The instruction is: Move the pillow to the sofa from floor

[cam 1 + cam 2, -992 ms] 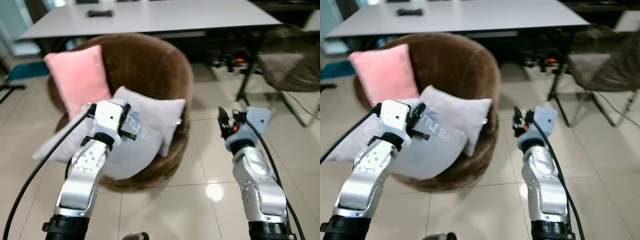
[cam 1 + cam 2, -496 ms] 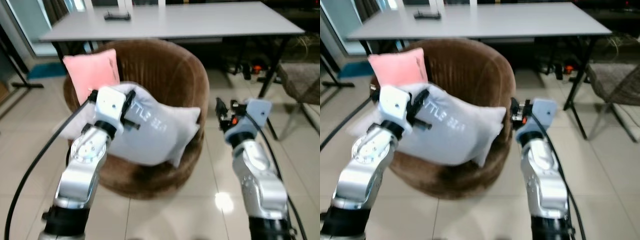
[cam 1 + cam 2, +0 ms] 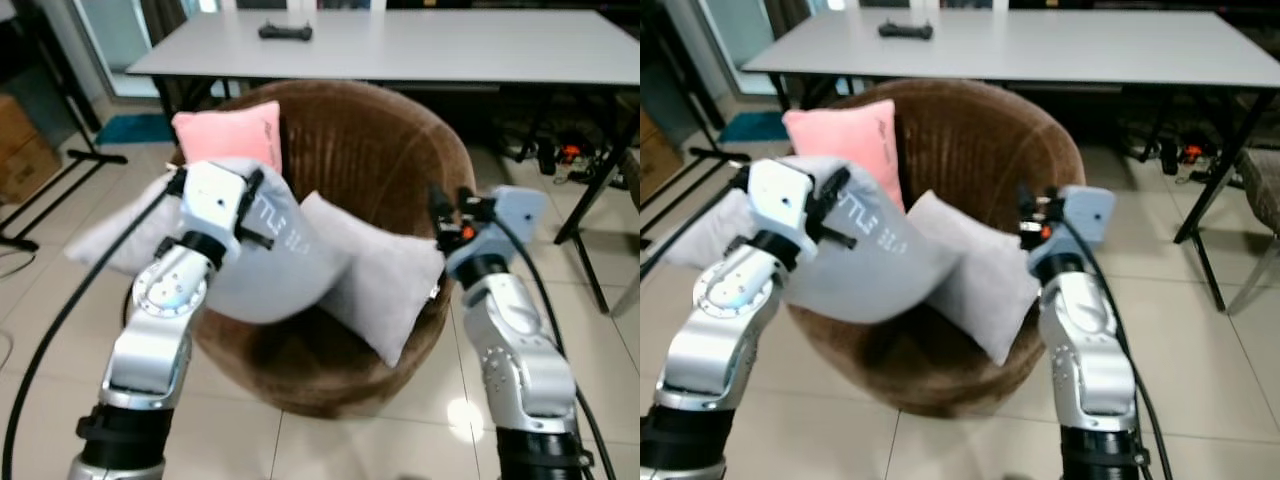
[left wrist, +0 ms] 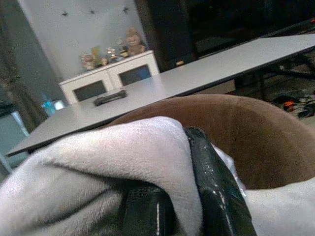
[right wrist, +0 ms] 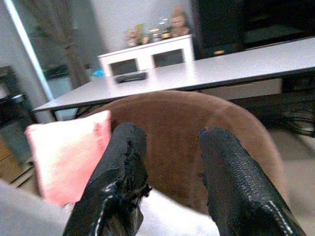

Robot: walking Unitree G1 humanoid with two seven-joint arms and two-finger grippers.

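Big brown sofa (image 3: 380,160) dead ahead, a round tub of a seat, with the grey desk (image 3: 480,45) behind it. The grey pillow (image 3: 300,265) hangs over the seat, its long axis running from outside the sofa's left rim to the middle of the seat. The left pincer (image 4: 189,196) is clamped on the pillow's upper left end, fabric bunched between the fingers, so the bulk trails rightward and down from that grip into the bowl. A pink pillow (image 3: 228,135) stands against the backrest just behind. The right pincer (image 5: 170,172) hovers by the sofa's right rim, fingers spread, holding nothing. My read: release is close, pillow nearly seated.
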